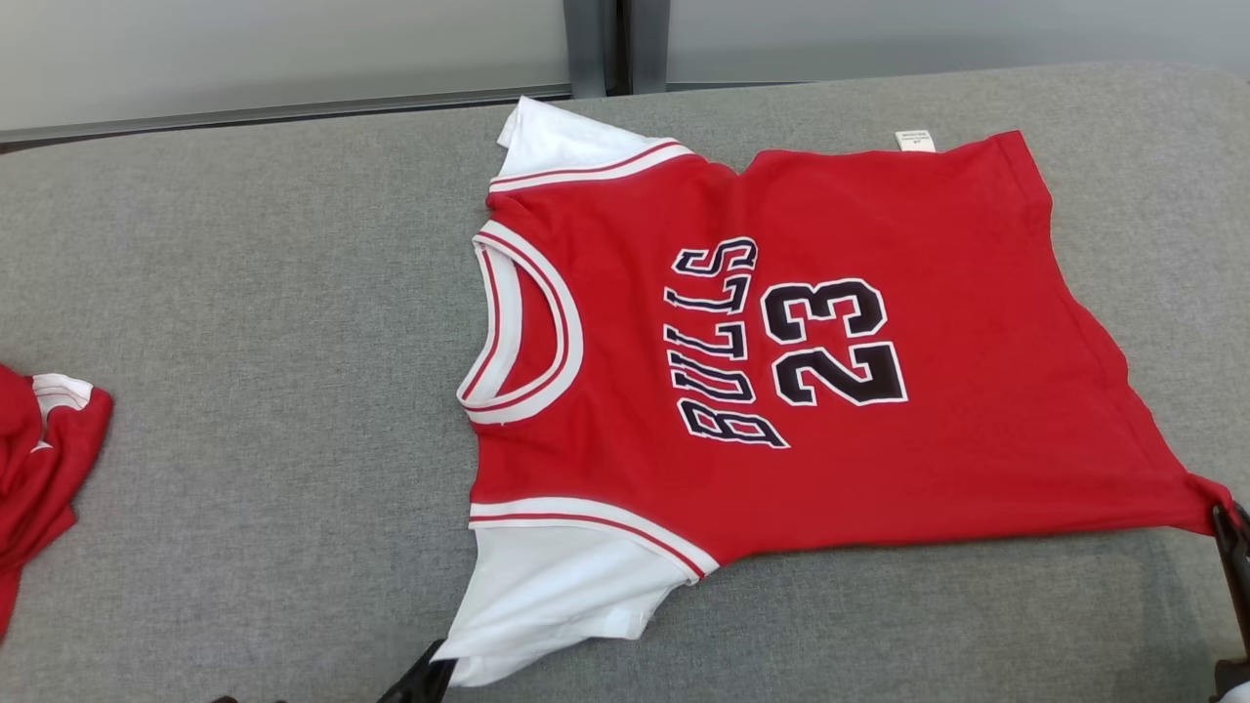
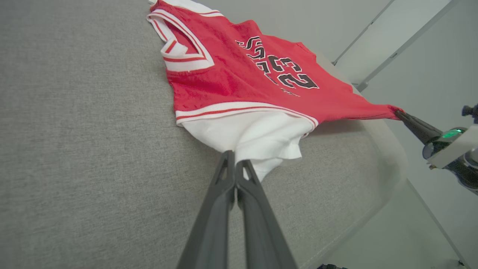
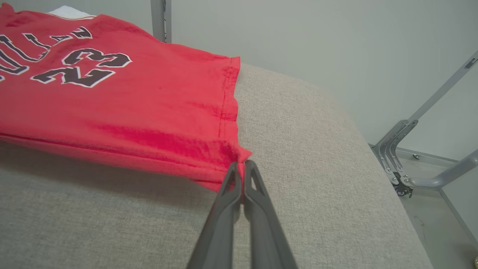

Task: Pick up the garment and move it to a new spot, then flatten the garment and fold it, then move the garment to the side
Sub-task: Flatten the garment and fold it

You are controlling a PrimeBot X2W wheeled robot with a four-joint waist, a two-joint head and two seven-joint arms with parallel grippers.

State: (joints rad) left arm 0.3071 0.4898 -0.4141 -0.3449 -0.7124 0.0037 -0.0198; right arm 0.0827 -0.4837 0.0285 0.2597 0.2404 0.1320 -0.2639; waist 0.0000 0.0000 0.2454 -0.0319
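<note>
The garment (image 1: 859, 322) is a red jersey with white sleeves and "BULLS 23" on it, spread across the grey padded table, neck toward the left in the head view. My left gripper (image 1: 430, 669) is shut on the edge of the near white sleeve (image 2: 257, 138), seen close up in the left wrist view as the left gripper (image 2: 235, 166). My right gripper (image 1: 1223, 517) is shut on the near red hem corner (image 3: 239, 153), its tips pinching the cloth in the right wrist view, right gripper (image 3: 242, 166). The near side of the garment is lifted slightly between the two grips.
A second red and white garment (image 1: 39, 459) lies bunched at the table's left edge. The grey table (image 1: 273, 293) ends close to the right of the hem, with a metal frame (image 3: 407, 157) and floor beyond. A pale wall stands behind.
</note>
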